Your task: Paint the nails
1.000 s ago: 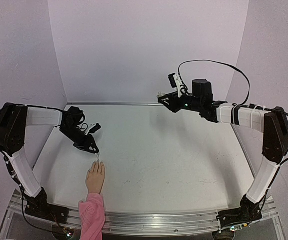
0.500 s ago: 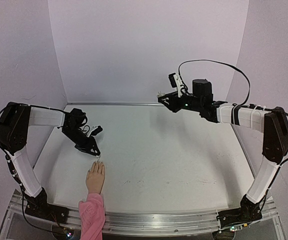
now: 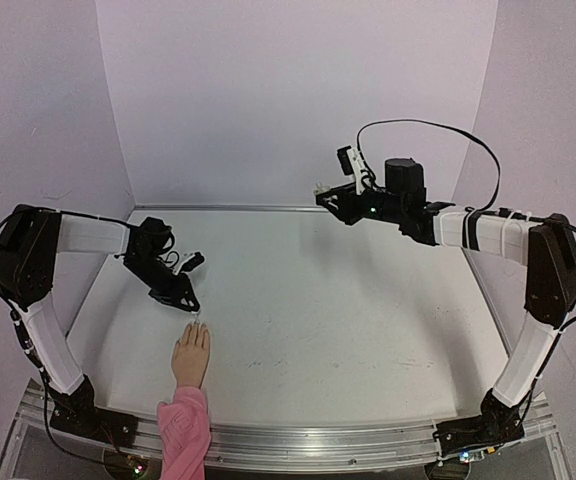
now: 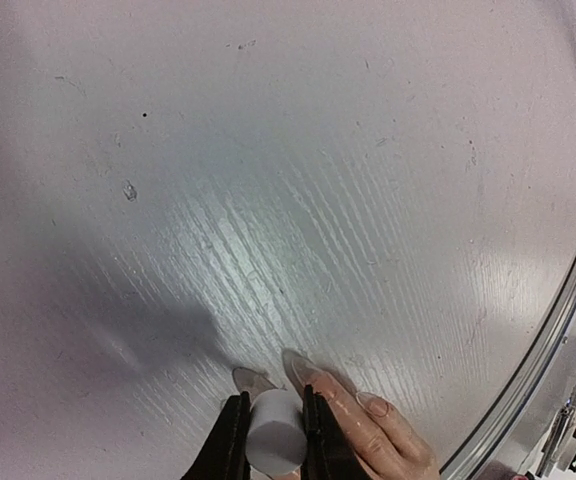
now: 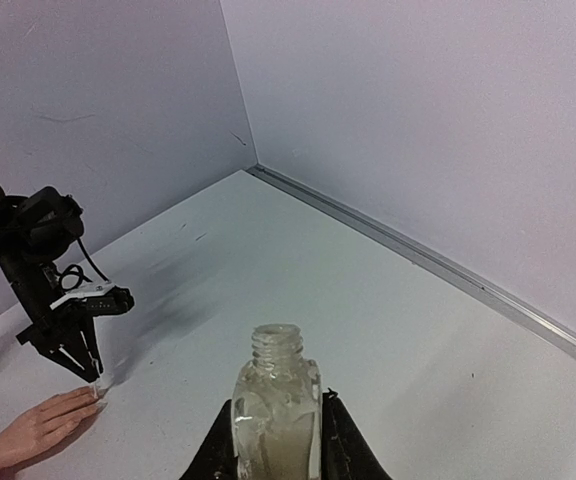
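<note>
Hardly anything moved, the left arm just nudged a bit; the left pincer (image 3: 188, 300), clamped on the brush cap (image 4: 274, 432), has the nails (image 3: 198, 328) just at its 5 o'clock on the table (image 3: 348, 330), mannequin hand (image 3: 191, 358) pointing 12. The right pincer (image 5: 275, 440) grips the bottle (image 5: 275, 415), far off.

A white table (image 3: 348, 300) with a faint grained texture carries small dark specks and scuffs (image 4: 144, 114) on its surface. Plain lilac walls (image 3: 288, 100) rise from the table's far, left and right edges. A ridged aluminium rail (image 3: 348, 445) runs along the table's near edge.
</note>
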Motion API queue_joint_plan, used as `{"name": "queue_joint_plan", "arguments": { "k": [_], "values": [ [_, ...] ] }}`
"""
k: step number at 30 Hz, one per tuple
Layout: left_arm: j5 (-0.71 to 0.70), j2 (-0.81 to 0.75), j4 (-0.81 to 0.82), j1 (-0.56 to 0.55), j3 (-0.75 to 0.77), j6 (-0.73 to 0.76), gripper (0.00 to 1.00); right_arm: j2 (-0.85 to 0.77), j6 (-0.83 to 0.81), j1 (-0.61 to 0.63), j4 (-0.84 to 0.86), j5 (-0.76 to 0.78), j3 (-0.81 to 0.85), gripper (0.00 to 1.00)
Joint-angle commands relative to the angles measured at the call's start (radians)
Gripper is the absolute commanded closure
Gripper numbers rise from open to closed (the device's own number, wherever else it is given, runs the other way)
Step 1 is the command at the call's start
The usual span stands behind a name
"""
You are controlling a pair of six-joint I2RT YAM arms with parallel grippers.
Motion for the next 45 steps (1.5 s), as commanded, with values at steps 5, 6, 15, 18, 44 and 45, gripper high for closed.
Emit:
{"name": "queue_joint_plan", "arguments": {
  "k": [5, 6, 15, 18, 44, 45],
  "values": [
    [-0.014, -0.065, 0.016, 0.004, -0.028, -0.008, 1.0, -0.034, 0.014, -0.002, 0.069, -0.024, 0.009, 1.0],
    [-0.016, -0.063, 0.017, 0.004, -0.027, -0.008, 1.0, -0.034, 0.014, -0.002, 0.07, -0.024, 0.009, 1.0],
    [-0.017, -0.02, 0.04, 0.016, 0.006, -0.002, 1.0, -0.044, 0.017, -0.002, 0.07, -0.015, 0.004, 1.0],
    [-0.014, -0.005, 0.044, 0.017, 0.015, 0.003, 1.0, -0.046, 0.021, -0.002, 0.068, -0.013, 0.003, 1.0],
    [-0.019, 0.005, 0.05, 0.037, 0.086, 0.031, 1.0, -0.048, 0.024, 0.005, 0.066, -0.005, 0.013, 1.0],
    [-0.017, -0.003, 0.045, 0.038, 0.087, 0.03, 1.0, -0.049, 0.024, 0.005, 0.065, -0.004, 0.011, 1.0]
  ]
}}
